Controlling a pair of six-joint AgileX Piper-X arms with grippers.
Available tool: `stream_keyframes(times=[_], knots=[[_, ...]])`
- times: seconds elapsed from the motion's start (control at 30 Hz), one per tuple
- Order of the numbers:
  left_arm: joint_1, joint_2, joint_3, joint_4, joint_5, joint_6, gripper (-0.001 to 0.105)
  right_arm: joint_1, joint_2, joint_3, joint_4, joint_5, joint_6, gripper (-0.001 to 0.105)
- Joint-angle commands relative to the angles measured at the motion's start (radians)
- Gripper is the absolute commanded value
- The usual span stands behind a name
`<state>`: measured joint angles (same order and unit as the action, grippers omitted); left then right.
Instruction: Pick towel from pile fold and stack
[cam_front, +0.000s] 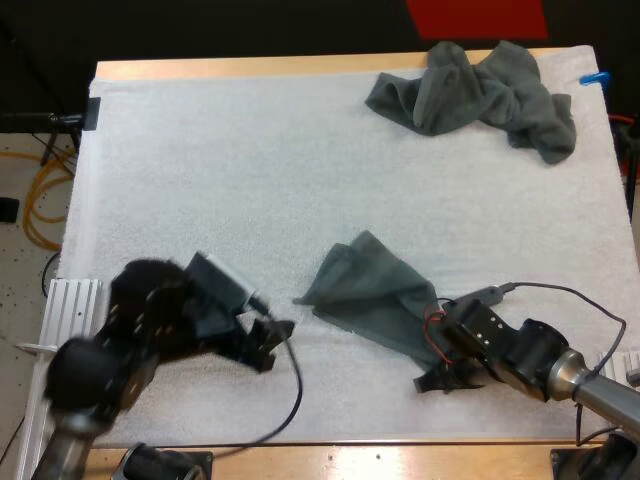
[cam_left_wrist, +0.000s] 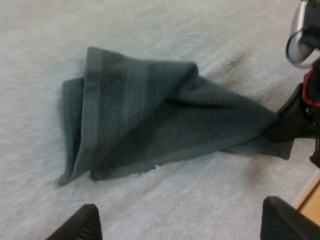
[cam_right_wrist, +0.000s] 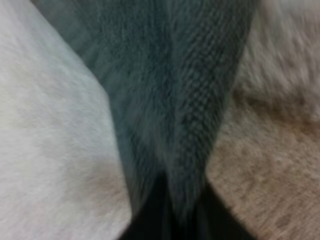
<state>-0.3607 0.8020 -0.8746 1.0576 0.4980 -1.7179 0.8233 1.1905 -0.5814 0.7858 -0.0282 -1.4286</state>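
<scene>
A single dark grey-green towel (cam_front: 368, 292) lies partly folded on the white mat (cam_front: 220, 180), spread into a rough triangle (cam_left_wrist: 145, 120). My right gripper (cam_front: 436, 362) is shut on its near right corner, and the cloth (cam_right_wrist: 175, 100) runs pinched between the two black fingers (cam_right_wrist: 150, 225). My left gripper (cam_front: 275, 344) hovers high just left of the towel's left tip, open, its fingertips (cam_left_wrist: 82, 226) wide apart and short of the towel's near edge. The other arm's gripper (cam_left_wrist: 300, 117) sits at the towel's near right corner. A crumpled pile of towels (cam_front: 475, 92) lies at the mat's far right.
The wooden table edge (cam_front: 400, 458) runs close in front of both grippers. A metal block (cam_front: 72, 305) stands at the mat's near left. Bare mat stretches across the middle and left between the single towel and the pile.
</scene>
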Motion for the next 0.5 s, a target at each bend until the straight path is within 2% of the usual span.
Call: stream_keyframes(times=[0.0, 0.17, 0.3, 0.4, 0.47], knots=[[-0.005, 0.039, -0.001, -0.030, 0.032, -0.002, 0.064, -0.001, -0.013, -0.005, 0.007, 0.009, 0.008, 0.000], [-0.015, 0.272, -0.001, -0.080, 0.079, -0.002, 0.064, -0.001, -0.033, -0.003, -0.029, 0.028, 0.011, 0.000], [-0.055, 0.415, -0.001, -0.139, 0.074, -0.002, 0.064, -0.001, -0.032, -0.003, -0.046, 0.028, 0.011, 0.000], [-0.100, 0.505, -0.001, -0.214, 0.013, -0.002, 0.064, -0.001, -0.032, -0.003, -0.047, 0.028, 0.011, 0.000], [-0.134, 0.566, -0.001, -0.267, -0.101, -0.002, 0.064, -0.001, -0.032, -0.003, -0.047, 0.028, 0.011, 0.000]])
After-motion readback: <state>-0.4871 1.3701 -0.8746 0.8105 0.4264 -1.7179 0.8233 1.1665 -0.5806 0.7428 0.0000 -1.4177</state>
